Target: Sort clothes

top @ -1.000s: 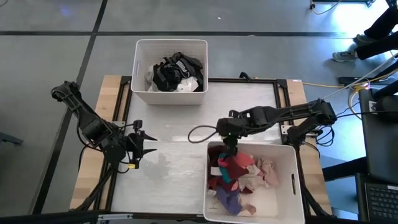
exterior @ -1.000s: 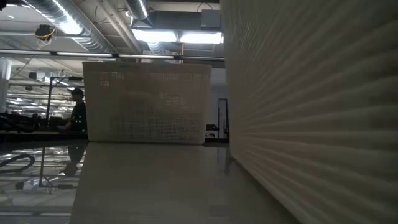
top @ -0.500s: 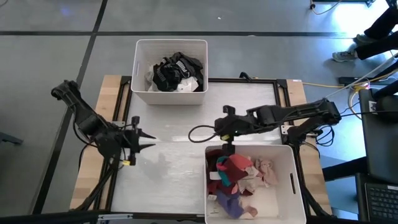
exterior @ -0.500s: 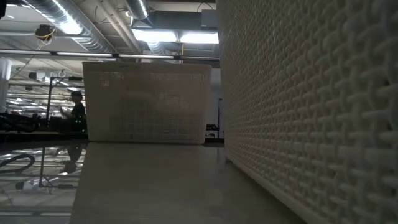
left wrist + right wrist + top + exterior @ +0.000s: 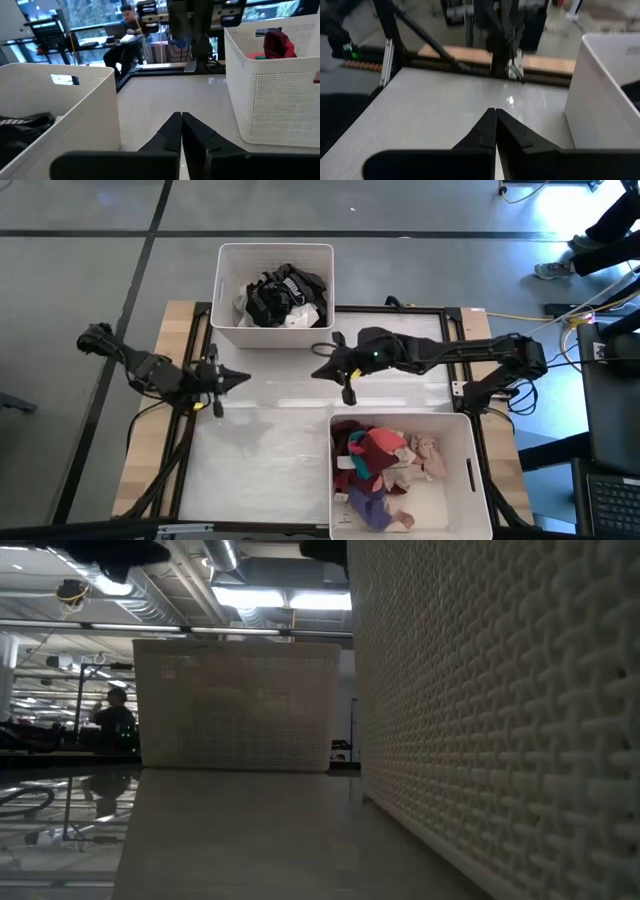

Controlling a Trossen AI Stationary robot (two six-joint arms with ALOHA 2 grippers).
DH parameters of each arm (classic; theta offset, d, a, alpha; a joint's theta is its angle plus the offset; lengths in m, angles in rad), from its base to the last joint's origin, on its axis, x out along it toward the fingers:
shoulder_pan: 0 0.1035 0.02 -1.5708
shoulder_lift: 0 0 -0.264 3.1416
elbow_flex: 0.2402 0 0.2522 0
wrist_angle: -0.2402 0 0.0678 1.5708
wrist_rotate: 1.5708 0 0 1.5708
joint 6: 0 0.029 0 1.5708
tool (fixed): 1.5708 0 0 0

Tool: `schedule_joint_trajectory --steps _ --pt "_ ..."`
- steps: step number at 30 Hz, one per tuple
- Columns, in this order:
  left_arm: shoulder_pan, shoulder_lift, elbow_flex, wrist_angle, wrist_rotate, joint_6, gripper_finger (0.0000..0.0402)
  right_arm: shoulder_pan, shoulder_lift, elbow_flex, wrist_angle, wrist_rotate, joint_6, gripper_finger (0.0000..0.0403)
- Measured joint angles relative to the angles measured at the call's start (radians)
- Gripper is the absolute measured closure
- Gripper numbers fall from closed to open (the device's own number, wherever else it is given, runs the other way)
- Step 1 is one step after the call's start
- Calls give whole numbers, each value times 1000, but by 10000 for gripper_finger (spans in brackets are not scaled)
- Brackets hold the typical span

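Observation:
Black and white clothes [image 5: 283,295] lie in the white bin [image 5: 228,290] at the table's far edge. Maroon, pink, teal and purple clothes [image 5: 385,465] fill the white bin [image 5: 465,480] at the near right; a maroon piece [image 5: 277,45] sticks up above its rim. My left gripper [image 5: 245,377] hovers over the table's left part, shut and empty, pointing right. My right gripper [image 5: 315,373] hovers mid-table between the bins, shut and empty, pointing left. In the wrist views both pairs of fingers, left [image 5: 180,117] and right [image 5: 495,112], meet above bare tabletop.
Bare white tabletop [image 5: 270,440] stretches between the two grippers and to the near left. A black frame and wooden strips [image 5: 170,360] edge the table. A black cable [image 5: 320,395] loops by the right gripper. A person [image 5: 112,720] sits in the room beyond.
My right gripper has risen out of the near bin, tipped up from pointing down to nearly level, and swung toward the far left over the table's middle. My left gripper has shut and moved toward the far edge.

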Motion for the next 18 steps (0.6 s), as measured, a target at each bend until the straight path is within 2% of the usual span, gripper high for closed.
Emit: schedule_joint_trajectory --steps 4,8,12,18 --pt "121 -33 -95 139 135 63 401 -35 0 -127 240 -77 6 398" --pt "259 -51 -168 217 224 94 401 -61 0 -222 405 -132 40 397" --pt "370 -78 -231 262 349 93 401 -65 0 -281 448 -143 63 395" --pt "425 -174 -318 303 360 87 401 -64 -91 -362 450 -142 63 398"
